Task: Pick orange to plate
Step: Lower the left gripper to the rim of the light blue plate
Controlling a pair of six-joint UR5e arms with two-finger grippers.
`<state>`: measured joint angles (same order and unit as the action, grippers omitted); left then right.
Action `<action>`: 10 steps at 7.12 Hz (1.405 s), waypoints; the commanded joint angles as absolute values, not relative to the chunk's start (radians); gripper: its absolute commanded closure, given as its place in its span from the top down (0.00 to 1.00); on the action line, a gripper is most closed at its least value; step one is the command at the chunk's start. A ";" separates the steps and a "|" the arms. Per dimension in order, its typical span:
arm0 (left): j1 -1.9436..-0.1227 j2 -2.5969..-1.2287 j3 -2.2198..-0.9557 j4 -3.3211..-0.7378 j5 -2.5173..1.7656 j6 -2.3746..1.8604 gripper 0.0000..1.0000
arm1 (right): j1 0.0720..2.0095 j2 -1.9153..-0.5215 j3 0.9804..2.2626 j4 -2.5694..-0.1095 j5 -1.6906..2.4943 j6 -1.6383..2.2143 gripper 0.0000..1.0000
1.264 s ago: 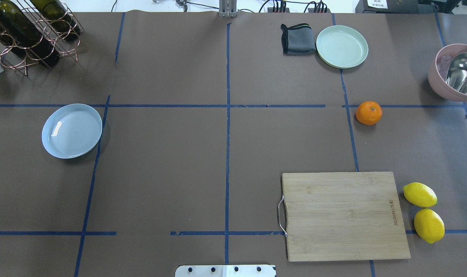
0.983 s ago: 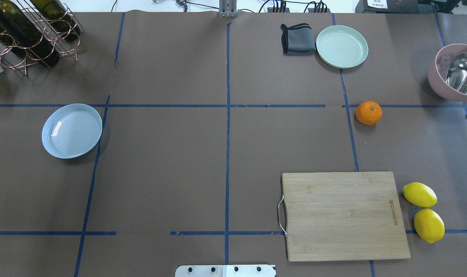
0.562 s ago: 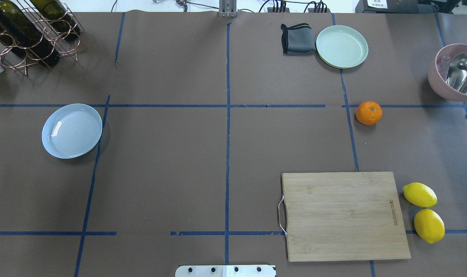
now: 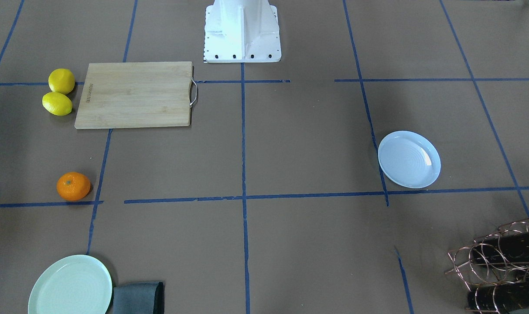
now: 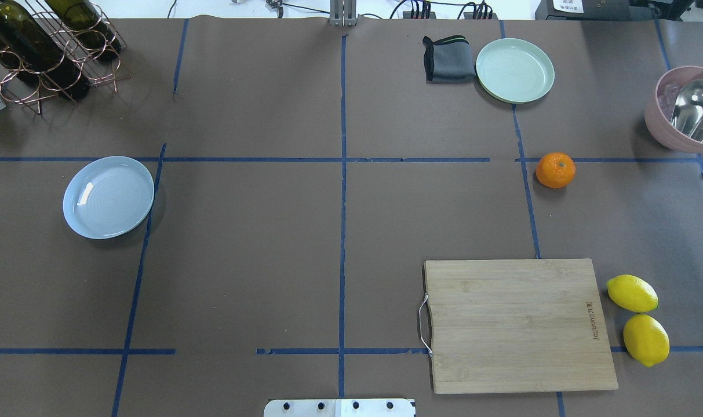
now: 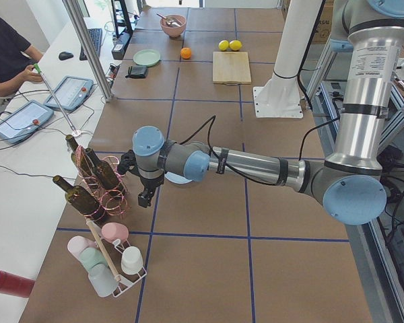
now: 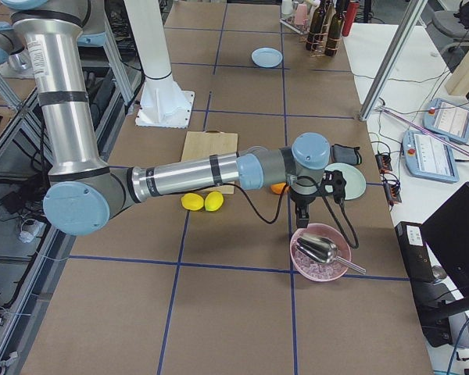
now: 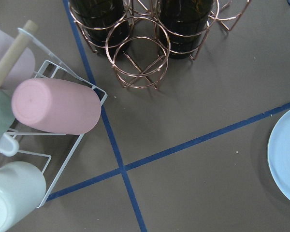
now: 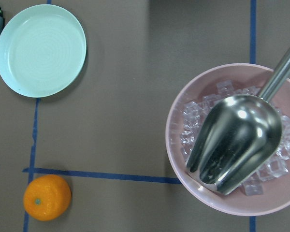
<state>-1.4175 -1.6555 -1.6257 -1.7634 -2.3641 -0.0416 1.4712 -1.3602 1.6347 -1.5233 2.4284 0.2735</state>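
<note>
The orange (image 5: 555, 169) rests on the brown table on the robot's right side, also shown in the front view (image 4: 73, 186) and low in the right wrist view (image 9: 47, 197). Far across on the left lies the pale blue plate (image 5: 108, 197), with nothing on it (image 4: 409, 159); its rim shows in the left wrist view (image 8: 286, 159). Neither arm appears in the overhead view. My right gripper (image 7: 301, 212) hangs between the orange and the pink bowl. My left gripper (image 6: 146, 196) hangs beside the wine rack, close to the plate. Whether either is open, I cannot tell.
A mint-green plate (image 5: 514, 70) and a grey cloth (image 5: 448, 58) lie at the far right. A pink bowl (image 5: 658, 116) holds ice and a metal scoop. A cutting board (image 5: 519, 324) and two lemons (image 5: 632, 293) sit near the robot. A bottle rack (image 5: 44, 46) and a cup rack (image 6: 108, 259) stand at the left.
</note>
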 commanded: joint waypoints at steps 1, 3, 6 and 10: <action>-1.287 -1.616 -1.589 -2.008 -2.326 -0.399 1.00 | 1.427 -1.350 1.634 -1.420 2.431 0.429 1.00; -1.153 -1.612 -1.568 -2.124 -2.215 -0.649 0.93 | 1.398 -1.347 1.631 -1.367 2.430 0.515 1.00; -1.091 -1.631 -1.531 -2.186 -2.209 -0.748 0.81 | 1.397 -1.321 1.634 -1.367 2.431 0.531 1.00; -0.983 -1.667 -1.525 -2.187 -2.209 -0.831 0.79 | 1.397 -1.308 1.626 -1.368 2.430 0.558 1.00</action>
<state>-1.0074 -1.6629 -1.5265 -2.1871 -2.2090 -0.8166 1.3975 -1.3092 1.6268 -1.3682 2.4299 0.5435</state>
